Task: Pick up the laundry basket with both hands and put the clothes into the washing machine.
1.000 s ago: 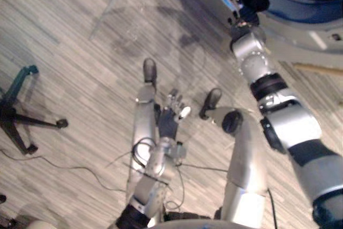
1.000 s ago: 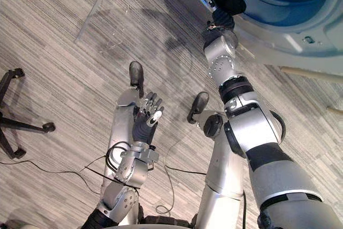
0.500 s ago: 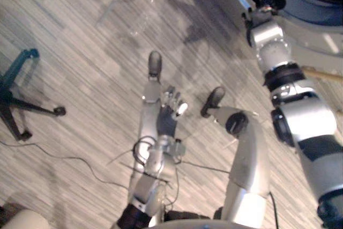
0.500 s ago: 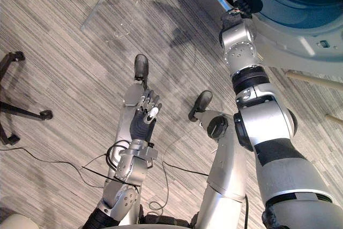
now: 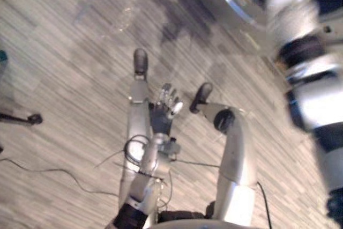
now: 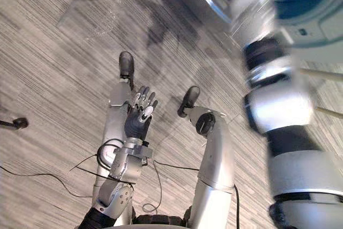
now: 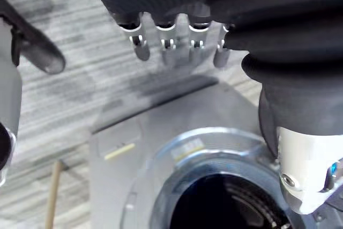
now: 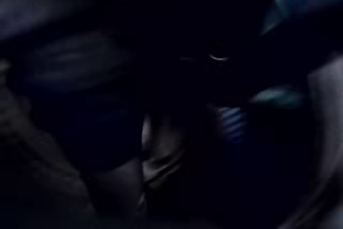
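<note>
Drum of washing machine (image 7: 214, 148) takes right arm (image 6: 278, 100), probably mid-load, its hand's hold unreadable; left hand (image 6: 140, 112), well short of it, hangs loosely open, empty.

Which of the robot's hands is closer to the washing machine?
The right. Its right arm reaches up to the washing machine's round opening, while the left hand hangs open low over the floor, well apart from the machine.

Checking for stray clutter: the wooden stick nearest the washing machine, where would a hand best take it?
Probably mid-shaft, from the side, gripped across its length: the wooden stick is thin, straight and seems to be a furniture leg beside the washing machine, with only part of its shaft in view.
</note>
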You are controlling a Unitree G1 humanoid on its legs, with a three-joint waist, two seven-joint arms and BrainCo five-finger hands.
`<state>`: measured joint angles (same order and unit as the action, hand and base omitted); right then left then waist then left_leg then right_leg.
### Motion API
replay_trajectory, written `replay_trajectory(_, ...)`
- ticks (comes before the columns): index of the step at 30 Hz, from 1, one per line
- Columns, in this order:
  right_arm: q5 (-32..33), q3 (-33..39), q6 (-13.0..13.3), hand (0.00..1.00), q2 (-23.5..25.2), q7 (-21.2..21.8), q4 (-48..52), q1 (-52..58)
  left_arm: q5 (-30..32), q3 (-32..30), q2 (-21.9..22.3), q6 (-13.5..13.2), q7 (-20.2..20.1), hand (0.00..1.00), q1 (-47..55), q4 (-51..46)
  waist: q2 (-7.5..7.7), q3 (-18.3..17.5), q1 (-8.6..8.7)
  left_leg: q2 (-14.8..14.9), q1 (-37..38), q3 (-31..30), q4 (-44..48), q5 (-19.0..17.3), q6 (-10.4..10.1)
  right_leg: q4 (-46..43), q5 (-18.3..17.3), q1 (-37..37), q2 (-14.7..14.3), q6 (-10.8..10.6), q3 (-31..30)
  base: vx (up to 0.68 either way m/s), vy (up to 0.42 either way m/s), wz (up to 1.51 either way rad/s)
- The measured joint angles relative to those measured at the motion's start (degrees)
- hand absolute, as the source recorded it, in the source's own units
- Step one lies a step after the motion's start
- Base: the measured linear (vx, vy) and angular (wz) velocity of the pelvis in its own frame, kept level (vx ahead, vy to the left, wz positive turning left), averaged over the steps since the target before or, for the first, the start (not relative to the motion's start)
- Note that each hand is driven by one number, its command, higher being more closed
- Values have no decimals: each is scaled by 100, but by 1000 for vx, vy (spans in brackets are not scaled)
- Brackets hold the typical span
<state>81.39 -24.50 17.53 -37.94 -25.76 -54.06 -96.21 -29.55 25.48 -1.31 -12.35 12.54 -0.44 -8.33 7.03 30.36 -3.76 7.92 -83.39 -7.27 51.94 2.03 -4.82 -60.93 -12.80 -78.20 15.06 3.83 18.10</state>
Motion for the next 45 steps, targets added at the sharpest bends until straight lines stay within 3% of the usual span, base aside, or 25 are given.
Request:
replay_trajectory(1, -35, -57, 46, 0, 48, 41, 78, 69, 1, 44, -6, -1, -4, 0, -25, 36, 2, 4, -8, 22, 2, -21, 39, -134, -11, 15, 19, 36, -23, -67, 34, 20, 10, -34)
replay_trajectory(2, -8, -5, 14, 0, -41, 41, 96, -116, 0, 105, -3, 4, -32, 0, -92, 130, 9, 8, 24, 26, 28, 23, 7, -125, -50, -112, -53, 31, 23, -273, 20, -20, 36, -11)
replay_trajectory(5, 132, 177, -95, 0, -153, 15, -37, -136, -1, 88, -5, 1, -38, 0, -110, 209, 12, 9, -6, -16, 69, 26, -332, -97, -127, 177, -93, 50, 64, -227, 97, -48, 6, 19)
replay_trajectory(6, 124, 179, -103, 0, -185, 17, -42, -139, -1, 99, 14, 10, -42, 0, -103, 268, 23, 14, -33, -82, 110, -42, -86, -326, -184, 235, -84, 84, 79, -205, 111, 38, -39, 4)
replay_trajectory(8, 128, 62, -178, 0, -144, 16, -110, -135, -1, 74, 40, 14, -112, 0, -89, 367, 23, 14, -130, -67, 259, -115, -39, -267, -206, 133, -34, 151, 78, -202, 153, 47, -42, -4)
replay_trajectory(10, 126, -42, -177, 0, -144, 15, -124, -134, -2, -12, 44, 4, -129, 0, -77, 371, 23, 14, -96, -93, 296, -185, -87, -226, -278, 125, 147, 214, 114, -14, 257, 3, -48, 25)
replay_trajectory(16, -10, -54, -177, 0, -128, 18, -122, -70, -1, -92, 53, 16, -144, 0, -75, 383, 23, 14, -197, -67, 431, -416, -410, -69, -510, 111, 116, 302, 114, 141, 513, -20, -61, 16)
replay_trajectory(20, -312, 813, -168, 0, -18, 74, 278, 385, 0, -76, -2, 81, -137, 0, -65, 388, 21, 14, -285, -21, 448, -421, -418, -70, -510, 150, 105, 354, 83, 208, 554, -38, -27, 1)
replay_trajectory(23, -635, 1942, -1, 0, 507, 73, 836, 1368, -2, -107, -158, 75, -69, 0, -56, 465, 16, 12, -332, 8, 775, -303, -356, -103, -401, 241, 103, 741, 67, 209, 501, -14, 31, 2)
replay_trajectory(25, -965, 2527, 261, 0, 995, 118, 1143, 2120, -1, -141, -177, 68, 28, 0, -58, 597, 11, 8, -326, 14, 1060, -200, -339, -232, -300, 339, 97, 1039, 54, 196, 422, 23, 55, 1)
replay_trajectory(27, -1207, 2754, 282, 0, 1295, 242, 1279, 2617, -1, -150, -194, 69, 37, 0, -54, 750, -20, -16, -325, 24, 1260, -130, -345, -351, -232, 390, 67, 1238, 41, 108, 364, 12, 57, -4)
replay_trajectory(31, -1725, 3190, 202, 0, 2194, 477, 1270, 4122, 4, -226, -216, 78, 0, 0, -63, 1149, -20, -161, -317, 27, 1852, 27, -767, -400, -223, 826, 120, 1780, -8, -74, 326, 27, 68, 3)
replay_trajectory(33, -1887, 3323, 74, 0, 2947, 550, 1266, 5360, 9, -370, -240, 94, -1, 0, -61, 1371, -21, -160, -318, 23, 2468, 184, -1189, -356, -160, 1175, 187, 2309, -26, -179, 296, 55, 12, 9)
replay_trajectory(34, -1938, 3327, 12, 0, 3234, 616, 1260, 5884, 30, -366, -239, 92, -7, 0, -38, 1404, -31, -224, -326, 14, 2690, 254, -1382, -355, -158, 1342, 213, 2492, -53, -221, 280, 71, -33, 4)
replay_trajectory(35, -1996, 3350, -49, 0, 3584, 717, 1156, 6608, 57, -334, -208, 94, -31, 0, -4, 1500, -73, -523, -319, 13, 2830, 314, -1689, -353, -153, 1622, 260, 2607, -105, -299, 281, 71, -46, 2)
replay_trajectory(37, -2079, 3366, -166, 0, 3970, 843, 968, 7455, 97, -385, -214, 118, -124, 0, -9, 1526, -128, -559, -293, 8, 3415, 442, -2234, -298, -74, 2075, 352, 3110, -142, -434, 310, 102, -68, 6)
replay_trajectory(39, -2475, 3279, -302, 0, 4200, 1084, 873, 8511, 175, -491, -183, 124, -237, 0, 124, 1545, -242, -739, -175, 10, 4002, 517, -2633, -282, -52, 2495, 419, 3701, -202, -507, 364, 129, -89, 10)
replay_trajectory(42, -2774, 3330, -303, 0, 4189, 1350, 806, 9435, 331, -772, -152, 125, -267, 0, 409, 1560, -255, -1146, 6, 2, 4744, 674, -3149, -268, -32, 2986, 477, 4362, -258, -588, 362, 139, -42, -2)
replay_trajectory(45, -3022, 3418, -395, 0, 4122, 1605, 750, 10071, 451, -1028, -114, 126, -378, 0, 622, 1566, -242, -1482, 12, 2, 5420, 799, -3539, -264, -35, 3362, 542, 4976, -310, -649, 355, 171, -12, -3)
